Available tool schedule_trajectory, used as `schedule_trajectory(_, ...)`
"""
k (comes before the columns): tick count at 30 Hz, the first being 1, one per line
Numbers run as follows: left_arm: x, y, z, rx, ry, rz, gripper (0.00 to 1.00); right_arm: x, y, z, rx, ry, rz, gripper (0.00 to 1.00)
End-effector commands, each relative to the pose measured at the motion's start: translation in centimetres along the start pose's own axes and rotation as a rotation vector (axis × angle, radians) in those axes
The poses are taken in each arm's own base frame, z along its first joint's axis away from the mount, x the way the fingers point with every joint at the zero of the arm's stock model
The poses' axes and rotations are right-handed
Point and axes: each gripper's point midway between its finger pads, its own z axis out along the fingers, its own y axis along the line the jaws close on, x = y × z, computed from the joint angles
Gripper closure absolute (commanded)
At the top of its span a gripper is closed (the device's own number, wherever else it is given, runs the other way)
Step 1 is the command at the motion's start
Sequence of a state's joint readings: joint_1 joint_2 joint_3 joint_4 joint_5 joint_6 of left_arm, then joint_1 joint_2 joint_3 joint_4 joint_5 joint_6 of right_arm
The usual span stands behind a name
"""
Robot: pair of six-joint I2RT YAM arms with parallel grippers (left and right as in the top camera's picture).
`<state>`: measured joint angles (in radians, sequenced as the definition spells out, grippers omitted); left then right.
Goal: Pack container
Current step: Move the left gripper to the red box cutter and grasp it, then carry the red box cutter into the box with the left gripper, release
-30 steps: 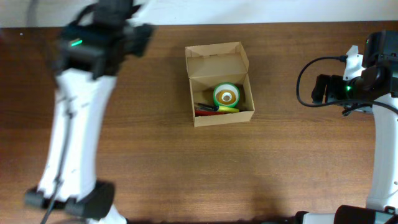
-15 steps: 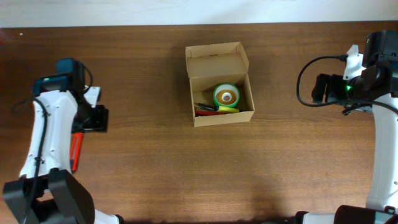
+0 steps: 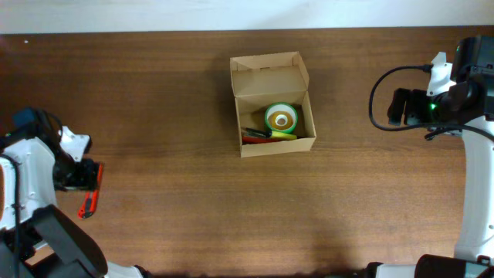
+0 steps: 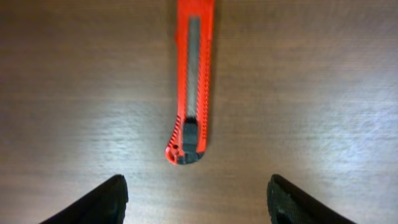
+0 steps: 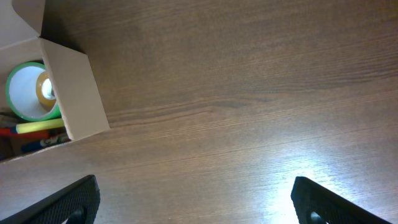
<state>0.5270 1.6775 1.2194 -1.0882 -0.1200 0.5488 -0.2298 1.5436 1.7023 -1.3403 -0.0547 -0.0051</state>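
by left gripper (image 4: 196, 194), cutter slider (image 4: 189, 132), seen overhead

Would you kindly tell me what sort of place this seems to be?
Likely a robotics lab bench: a left arm and right arm at a wooden table, a red utility knife, and a cardboard box holding a tape roll.

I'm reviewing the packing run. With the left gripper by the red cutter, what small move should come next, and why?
Probably ease the left gripper forward and down so its open jaws straddle the red cutter. It lies flat on the table just ahead of them, untouched, while the container stands open.
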Motion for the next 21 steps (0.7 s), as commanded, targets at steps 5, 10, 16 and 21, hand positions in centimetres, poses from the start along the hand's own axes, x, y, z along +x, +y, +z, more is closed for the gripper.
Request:
schedule_trajectory(5, 0.5, -0.6, 5.6, 0.028, 0.073, 0.020, 0.29, 0.0, 0.0, 0.1, -0.010, 0.004, 0.001, 0.01)
schedule_trajectory(10, -0.1, -0.6, 8.2, 0.043, 0.097, 0.015, 0.29, 0.3, 0.0, 0.1, -0.010, 0.014, -0.010, 0.01)
schedule_trajectory(16, -1.4, 0.0, 9.1, 0.018, 0.058, 0.010, 0.38, 0.3, 0.0, 0.1, -0.010, 0.014, -0.010, 0.01)
schedule_trajectory(21, -1.5, -1.5, 10.6, 0.105, 0.067, 0.012, 0.59, 0.3, 0.0, 0.1, -0.010, 0.015, -0.010, 0.01)
